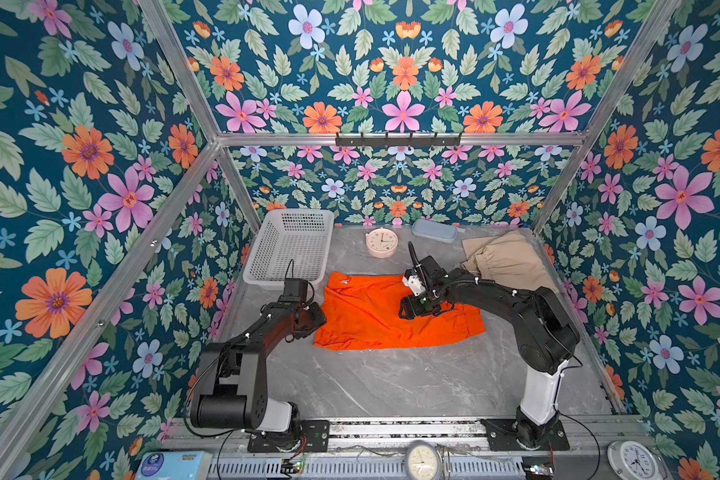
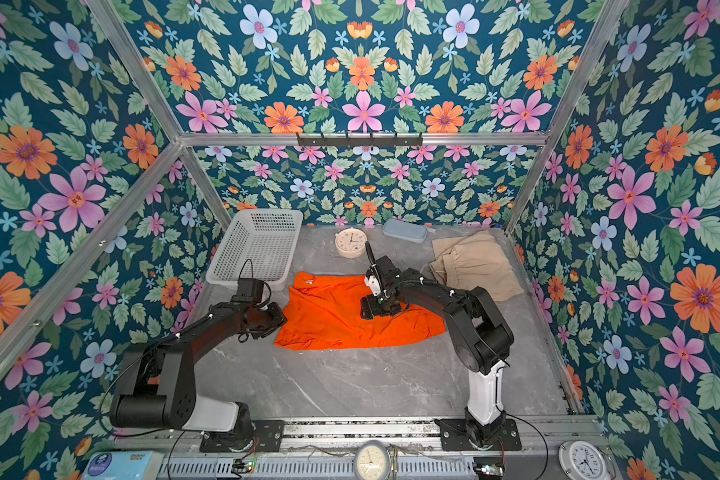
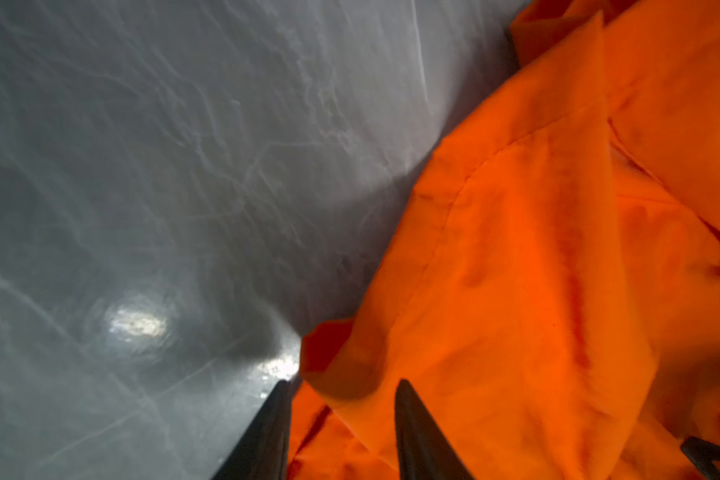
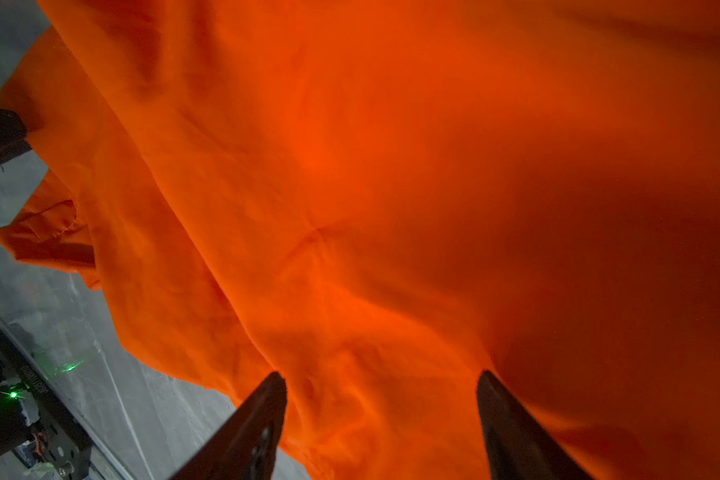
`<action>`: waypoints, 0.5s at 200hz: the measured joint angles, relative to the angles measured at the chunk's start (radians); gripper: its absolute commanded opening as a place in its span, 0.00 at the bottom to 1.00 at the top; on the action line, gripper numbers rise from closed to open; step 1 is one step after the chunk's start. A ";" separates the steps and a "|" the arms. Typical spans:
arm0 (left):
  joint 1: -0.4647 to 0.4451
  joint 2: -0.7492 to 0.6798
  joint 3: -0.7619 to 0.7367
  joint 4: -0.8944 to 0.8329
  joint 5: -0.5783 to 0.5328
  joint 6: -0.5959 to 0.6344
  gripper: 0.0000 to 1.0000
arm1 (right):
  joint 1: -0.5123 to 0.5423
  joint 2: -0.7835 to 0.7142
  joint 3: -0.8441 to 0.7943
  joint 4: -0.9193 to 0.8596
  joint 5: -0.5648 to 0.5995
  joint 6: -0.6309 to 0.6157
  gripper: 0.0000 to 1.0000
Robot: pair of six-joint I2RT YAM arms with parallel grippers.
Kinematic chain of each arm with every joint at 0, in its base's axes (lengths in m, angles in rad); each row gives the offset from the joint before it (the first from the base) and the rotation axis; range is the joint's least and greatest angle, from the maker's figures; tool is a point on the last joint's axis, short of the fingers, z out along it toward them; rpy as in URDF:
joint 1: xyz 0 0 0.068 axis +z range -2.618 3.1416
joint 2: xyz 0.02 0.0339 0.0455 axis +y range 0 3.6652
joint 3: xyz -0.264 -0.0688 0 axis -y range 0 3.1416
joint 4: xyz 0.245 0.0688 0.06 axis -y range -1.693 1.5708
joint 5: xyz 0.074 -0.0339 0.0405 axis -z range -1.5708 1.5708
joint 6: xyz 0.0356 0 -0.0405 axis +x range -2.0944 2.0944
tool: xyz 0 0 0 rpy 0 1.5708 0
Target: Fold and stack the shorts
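Orange shorts (image 1: 375,316): spread out and rumpled, mid-table (image 1: 391,382).
Beige shorts (image 1: 512,262): heaped at the far right corner, well apart.
Left gripper (image 3: 344,384): fingers apart, astride the orange edge.
Right gripper (image 4: 381,376): fingers wide apart over the middle of the cloth.
Risk: a shallow pinch could slip, or catch only one layer and skew the fold.

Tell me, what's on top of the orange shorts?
The right end effector hangs over the orange shorts, jaws apart; the left end effector is at their edge. Cloth under the right arm is hidden. Nothing else shows on them.
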 measured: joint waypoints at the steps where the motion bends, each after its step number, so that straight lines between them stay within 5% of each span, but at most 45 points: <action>1: 0.000 0.001 0.000 0.001 0.001 0.000 0.44 | 0.000 0.001 0.000 0.000 0.000 0.000 0.72; 31: 0.005 0.031 0.011 0.026 0.014 0.006 0.14 | -0.015 0.018 -0.010 0.009 -0.001 0.032 0.72; 57: 0.005 0.001 0.031 0.019 0.021 0.021 0.00 | -0.046 0.042 -0.014 0.013 -0.007 0.082 0.72; 100: 0.005 -0.174 0.069 -0.034 0.019 0.026 0.00 | -0.081 0.077 0.011 0.037 -0.037 0.171 0.72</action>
